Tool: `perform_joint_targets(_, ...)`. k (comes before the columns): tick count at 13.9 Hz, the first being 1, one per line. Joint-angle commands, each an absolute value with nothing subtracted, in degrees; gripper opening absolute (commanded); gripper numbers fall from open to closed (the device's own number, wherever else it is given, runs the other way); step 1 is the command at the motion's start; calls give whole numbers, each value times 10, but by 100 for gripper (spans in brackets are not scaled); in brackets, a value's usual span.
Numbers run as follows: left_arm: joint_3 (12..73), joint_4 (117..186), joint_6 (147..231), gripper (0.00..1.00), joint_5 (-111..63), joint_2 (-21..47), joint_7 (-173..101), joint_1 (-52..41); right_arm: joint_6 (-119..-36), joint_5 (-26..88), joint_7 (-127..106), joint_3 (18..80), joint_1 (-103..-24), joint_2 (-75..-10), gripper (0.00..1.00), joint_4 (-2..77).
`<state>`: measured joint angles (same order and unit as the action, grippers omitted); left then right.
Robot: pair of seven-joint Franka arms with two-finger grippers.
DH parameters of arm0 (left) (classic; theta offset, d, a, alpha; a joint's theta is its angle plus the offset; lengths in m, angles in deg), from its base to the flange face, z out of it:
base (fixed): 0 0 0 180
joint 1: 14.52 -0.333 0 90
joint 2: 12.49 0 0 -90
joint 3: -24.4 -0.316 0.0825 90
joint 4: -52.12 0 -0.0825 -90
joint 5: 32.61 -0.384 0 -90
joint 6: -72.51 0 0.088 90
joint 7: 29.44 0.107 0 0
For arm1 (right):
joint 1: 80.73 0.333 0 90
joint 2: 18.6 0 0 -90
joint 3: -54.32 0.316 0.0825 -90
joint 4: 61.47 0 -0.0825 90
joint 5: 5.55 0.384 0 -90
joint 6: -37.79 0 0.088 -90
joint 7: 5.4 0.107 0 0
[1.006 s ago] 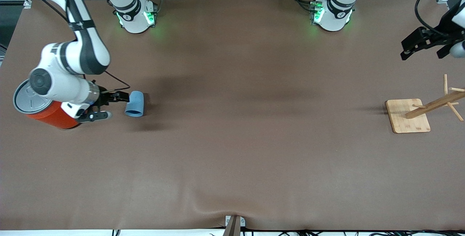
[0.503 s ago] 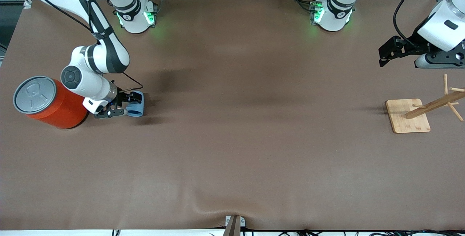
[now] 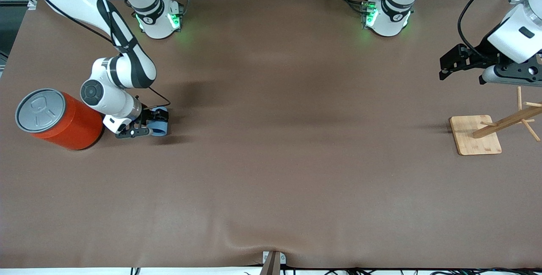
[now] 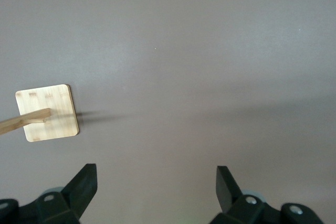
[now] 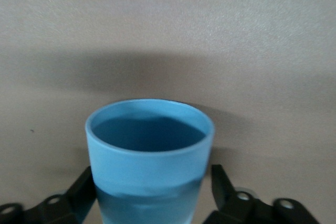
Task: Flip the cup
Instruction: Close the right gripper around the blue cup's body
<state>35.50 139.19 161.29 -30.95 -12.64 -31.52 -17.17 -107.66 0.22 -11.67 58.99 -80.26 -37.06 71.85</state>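
Right gripper [image 3: 153, 124]: low at the brown table [image 3: 271, 173], its two black fingers set around the cup, one on each flank. The right wrist view shows the fingers [image 5: 85, 190] close against the cup's sides; whether they press it or only touch, I cannot tell for sure, but the gap is cup-wide and filled by the cup.
Cup [image 3: 161, 126]: small light-blue tumbler lying on its side on the table, toward the right arm's end, just beside the orange can.
Cup in the right wrist view [image 5: 149, 156]: the open mouth faces away from the gripper, with the deeper blue inside showing; the front view gives only a blue sliver between the fingers.
Left gripper [image 3: 461, 65]: up in the air over the table edge at the left arm's end, above the wooden rack; this arm waits.
Left gripper in the left wrist view [image 4: 156, 187]: fingers spread wide with nothing between them, only bare table under them.
Orange can [image 3: 59, 118]: large, grey pull-tab lid, standing tilted in view beside the right arm's wrist, apart from the cup.
Wooden rack [image 3: 476, 135]: square bamboo base with a pegged post, at the left arm's end; its base also shows in the left wrist view [image 4: 48, 113].
Obstruction: the right arm's wrist and fingers cover most of the cup in the front view.
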Motion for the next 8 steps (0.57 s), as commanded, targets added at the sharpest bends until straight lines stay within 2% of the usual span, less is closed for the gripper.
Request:
perform_joint_targets(1, 350, 1383, 1612, 100, -301, -132, -299, -179, -1082, 13, -118, 593, -799, -367, 0, 720)
perform_joint_targets(4, 347, 1383, 1610, 100, -306, -134, -268, -184, -1022, 21, -117, 594, -783, -364, 0, 668)
perform_joint_targets(8, 347, 1383, 1609, 100, -300, -133, -236, -198, -798, 36, -125, 594, -734, -367, 0, 493)
